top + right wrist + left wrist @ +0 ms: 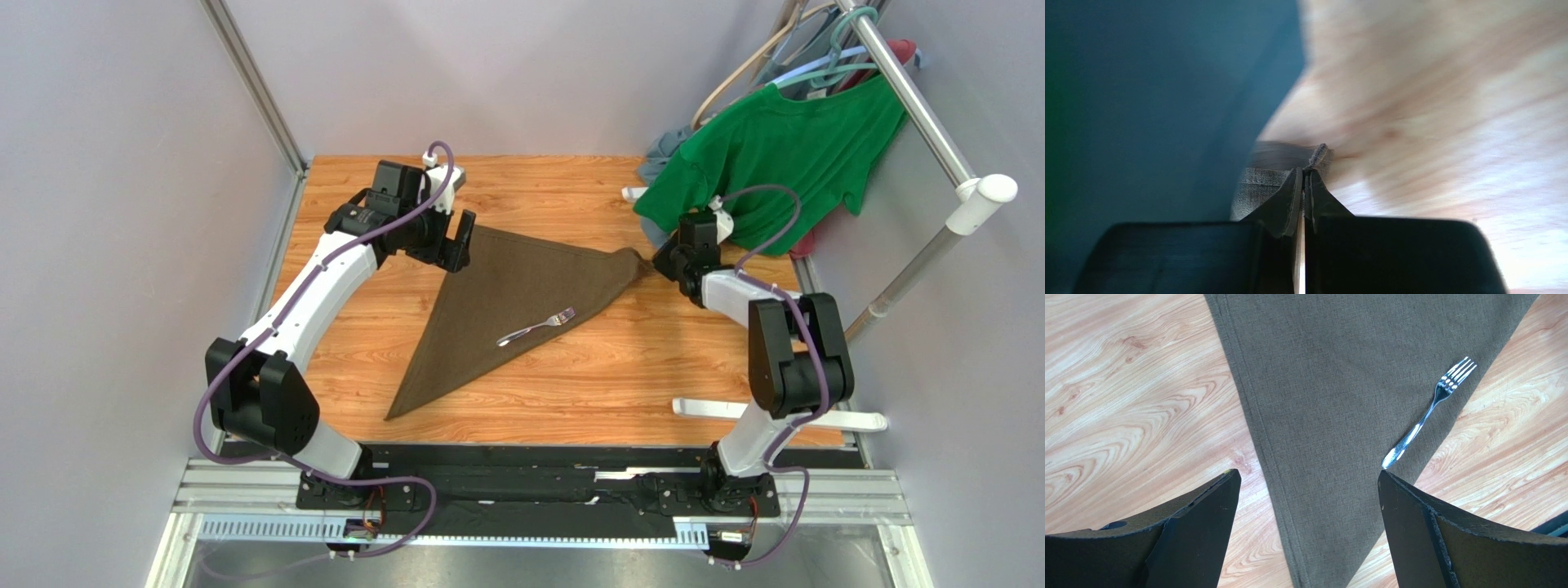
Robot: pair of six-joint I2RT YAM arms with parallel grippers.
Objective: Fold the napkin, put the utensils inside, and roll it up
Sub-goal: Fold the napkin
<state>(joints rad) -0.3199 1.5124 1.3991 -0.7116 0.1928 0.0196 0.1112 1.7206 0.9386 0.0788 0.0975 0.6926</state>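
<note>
The dark olive-brown napkin (515, 300) lies on the wooden table as a flat triangle, one point toward the near left. A silvery fork (536, 326) rests on it near its right-hand edge. My left gripper (456, 243) hovers open over the napkin's far-left corner. In the left wrist view the napkin (1339, 386) and fork (1428, 413) lie below, with nothing between the wide-apart fingers of the left gripper (1308, 474). My right gripper (662, 260) is at the napkin's right corner. In the right wrist view the right gripper (1304, 171) is shut on that tip of the napkin (1266, 177).
A bright green T-shirt (785, 153) hangs from a metal rail (920, 110) at the far right, close behind the right gripper. A grey-blue garment (669, 147) sits behind it. A white bar (779, 414) lies on the table by the right arm's base.
</note>
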